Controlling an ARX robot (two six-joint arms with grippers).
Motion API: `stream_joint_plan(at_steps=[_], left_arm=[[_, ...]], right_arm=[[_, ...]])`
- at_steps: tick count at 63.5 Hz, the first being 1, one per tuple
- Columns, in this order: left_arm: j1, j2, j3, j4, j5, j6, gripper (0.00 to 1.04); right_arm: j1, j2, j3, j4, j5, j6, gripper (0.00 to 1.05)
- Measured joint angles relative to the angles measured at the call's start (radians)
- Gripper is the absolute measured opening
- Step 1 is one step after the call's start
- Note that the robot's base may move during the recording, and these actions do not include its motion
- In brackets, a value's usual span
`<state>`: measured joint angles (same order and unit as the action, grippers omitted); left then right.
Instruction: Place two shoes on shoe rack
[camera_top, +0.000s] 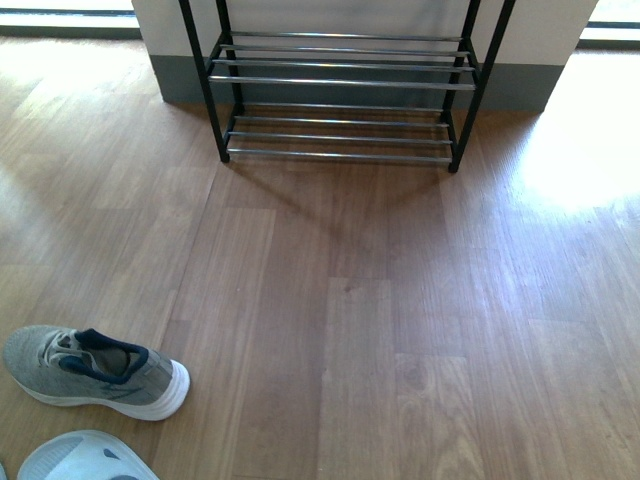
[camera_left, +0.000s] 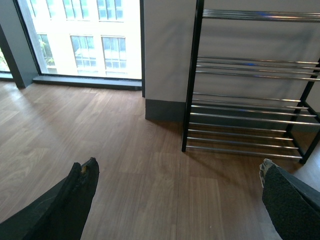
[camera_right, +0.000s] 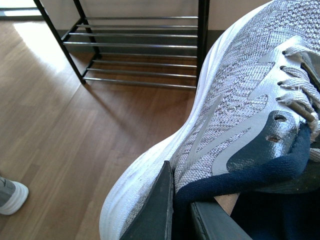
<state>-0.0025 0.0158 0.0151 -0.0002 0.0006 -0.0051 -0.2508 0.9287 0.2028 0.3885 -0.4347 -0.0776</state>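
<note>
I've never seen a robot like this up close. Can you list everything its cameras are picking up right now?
shoe rack: one, black frame with chrome bars, against the wall ahead; nothing on the tiers in view.
floor sneaker: one, grey knit with white sole and navy collar, on the floor, lower left of the front view.
held sneaker: one, same colours, lifted off the floor.
slide: one, light blue, at the front view's bottom edge, partly cut off.
floor: brown wood planks.
wall: white with grey skirting, behind the rack.
windows: at least two, bright, buildings outside.
left gripper: jaws open, holding nothing.
right gripper: jaws shut on the held sneaker's navy collar.
</note>
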Motion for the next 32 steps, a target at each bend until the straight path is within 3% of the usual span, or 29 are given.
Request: stream_joint_plan(at_steps=[29,30,32], left_arm=[[0.000,0.000,0.000,0.000,-0.003,-0.001,0.95],[-0.004,0.005,0.002,-0.006,-0.020,-0.009,0.95],[-0.058,0.065,0.048,-0.130,-0.185,-0.084,0.95]], right_arm=[[0.003,0.000,0.000,-0.001,0.005,0.000,0.01],[0.003,0.000,0.000,-0.001,0.005,0.000,0.01],[0.003,0.000,0.000,-0.001,0.003,0.000,0.01]])
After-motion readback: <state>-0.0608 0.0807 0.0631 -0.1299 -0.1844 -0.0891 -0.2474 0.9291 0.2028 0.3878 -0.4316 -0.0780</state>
